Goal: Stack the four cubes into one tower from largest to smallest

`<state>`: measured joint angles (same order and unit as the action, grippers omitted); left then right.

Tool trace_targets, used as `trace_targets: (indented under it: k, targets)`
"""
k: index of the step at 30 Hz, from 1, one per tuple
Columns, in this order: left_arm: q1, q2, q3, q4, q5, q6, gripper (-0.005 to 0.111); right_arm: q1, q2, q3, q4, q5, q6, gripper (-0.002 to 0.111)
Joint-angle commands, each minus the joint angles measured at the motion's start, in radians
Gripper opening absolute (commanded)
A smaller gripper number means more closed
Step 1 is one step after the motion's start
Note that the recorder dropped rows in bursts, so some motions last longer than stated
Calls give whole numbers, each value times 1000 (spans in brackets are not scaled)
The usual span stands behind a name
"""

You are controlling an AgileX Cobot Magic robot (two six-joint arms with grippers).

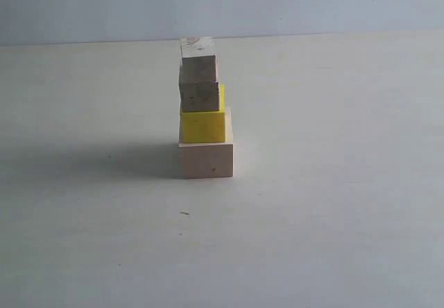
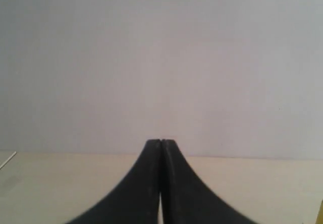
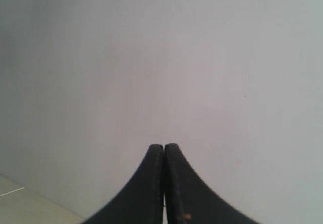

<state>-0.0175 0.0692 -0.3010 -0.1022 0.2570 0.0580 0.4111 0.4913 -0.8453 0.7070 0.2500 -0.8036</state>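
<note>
Exterior view, tower [image 1: 205,117] on table [image 1: 333,218], L hand [image 2: 160,142], R hand [image 3: 164,146] closed, facing wall [image 2: 161,57]

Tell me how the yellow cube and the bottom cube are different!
Colour: the yellow cube is bright yellow, the bottom cube pale wood. Size: the bottom cube is bigger than the yellow cube. Place: the bottom cube rests on the table, the yellow cube on top of it. Both stand upright in one tower.
</note>
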Motion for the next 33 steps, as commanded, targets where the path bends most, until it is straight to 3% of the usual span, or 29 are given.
trace_targets:
  k: [1,12,20,33]
  targets:
    - [-2,-68,126,37,6,5,0,-6,-3,3,-1,6,3,0]
    - [-2,-69,299,45,11,13,0,-6,-3,3,-1,6,3,0]
    - [-2,-69,301,45,92,13,0,-6,-3,3,-1,6,3,0]
    - [-2,-69,301,45,96,13,0,-6,-3,3,-1,6,3,0]
